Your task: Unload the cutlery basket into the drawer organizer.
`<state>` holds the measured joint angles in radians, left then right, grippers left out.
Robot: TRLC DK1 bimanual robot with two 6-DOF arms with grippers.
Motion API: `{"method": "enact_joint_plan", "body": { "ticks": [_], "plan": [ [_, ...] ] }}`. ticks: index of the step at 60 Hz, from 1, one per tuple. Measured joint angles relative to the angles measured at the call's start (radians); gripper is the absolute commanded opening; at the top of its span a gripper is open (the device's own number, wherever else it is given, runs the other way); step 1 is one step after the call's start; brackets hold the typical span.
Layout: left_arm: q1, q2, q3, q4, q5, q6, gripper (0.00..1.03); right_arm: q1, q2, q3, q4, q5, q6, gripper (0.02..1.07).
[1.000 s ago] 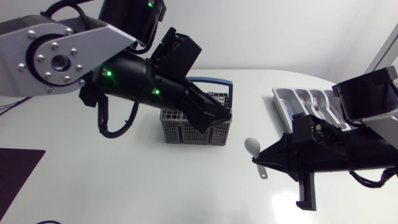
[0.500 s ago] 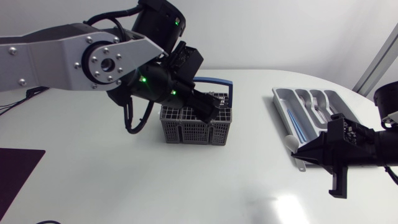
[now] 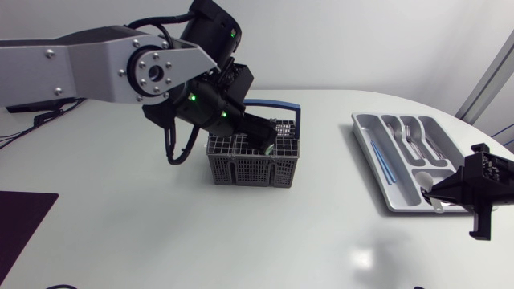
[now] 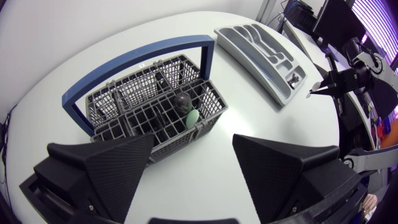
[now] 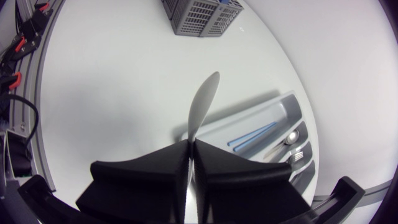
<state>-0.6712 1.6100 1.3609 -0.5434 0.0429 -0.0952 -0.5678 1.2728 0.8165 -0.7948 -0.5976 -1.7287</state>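
The cutlery basket (image 3: 253, 158) stands mid-desk (image 3: 161, 229) with its blue handle (image 4: 134, 56) raised. A dark utensil (image 4: 181, 101) and a pale green piece (image 4: 191, 118) sit in one end compartment. The left end effector (image 4: 194, 140) hovers just above it, released and empty. Well apart, the right end effector (image 5: 189, 144) is clenched on a white spoon (image 5: 203, 102), whose bowl is over the end compartment of the grey drawer organizer (image 3: 359, 127).

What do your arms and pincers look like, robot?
My left arm has a silver-grey link with a round bolted disc, then chunky black joints with small green lights and looping black cables. My right arm shows matte black joints and a silver-grey link here. The left pincer has two broad, black, finely textured wedge fingers; the right pincer has the same wedge shape.
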Motion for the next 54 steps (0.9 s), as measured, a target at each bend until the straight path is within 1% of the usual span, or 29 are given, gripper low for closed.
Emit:
{"method": "enact_joint_plan", "body": {
  "ticks": [13,18,26,31,36,45,47,49,53,54],
  "plan": [
    [0.022,0.019,0.023,-0.017,0.0,-0.066,0.89,-0.111,0.154,0.101,0.074,0.05,-0.11,0.07],
    [0.03,0.026,0.035,-0.024,0.0,-0.089,0.89,-0.136,0.206,0.129,0.124,0.08,-0.143,0.07],
    [0.034,0.038,0.043,-0.024,0.0,-0.108,0.89,-0.149,0.274,0.14,0.221,0.136,-0.18,0.07],
    [0.034,0.052,0.043,-0.027,0.0,-0.122,0.89,-0.149,0.302,0.14,0.252,0.159,-0.191,0.08],
    [0.036,0.069,0.047,-0.039,0.001,-0.146,0.89,-0.149,0.322,0.14,0.279,0.193,-0.212,0.08],
    [0.046,0.084,0.056,-0.074,0.004,-0.176,0.89,-0.149,0.341,0.133,0.378,0.267,-0.255,0.09],
    [0.048,0.087,0.062,-0.083,0.004,-0.179,0.89,-0.149,0.345,0.129,0.398,0.282,-0.261,0.12],
    [0.05,0.089,0.068,-0.087,0.004,-0.187,0.89,-0.149,0.351,0.121,0.422,0.294,-0.266,0.21],
    [0.054,0.091,0.076,-0.093,0.004,-0.196,0.89,-0.149,0.36,0.1,0.473,0.317,-0.27,0.44],
    [0.054,0.091,0.078,-0.097,0.004,-0.201,0.89,-0.149,0.361,0.095,0.484,0.32,-0.27,0.47]
  ]
}}
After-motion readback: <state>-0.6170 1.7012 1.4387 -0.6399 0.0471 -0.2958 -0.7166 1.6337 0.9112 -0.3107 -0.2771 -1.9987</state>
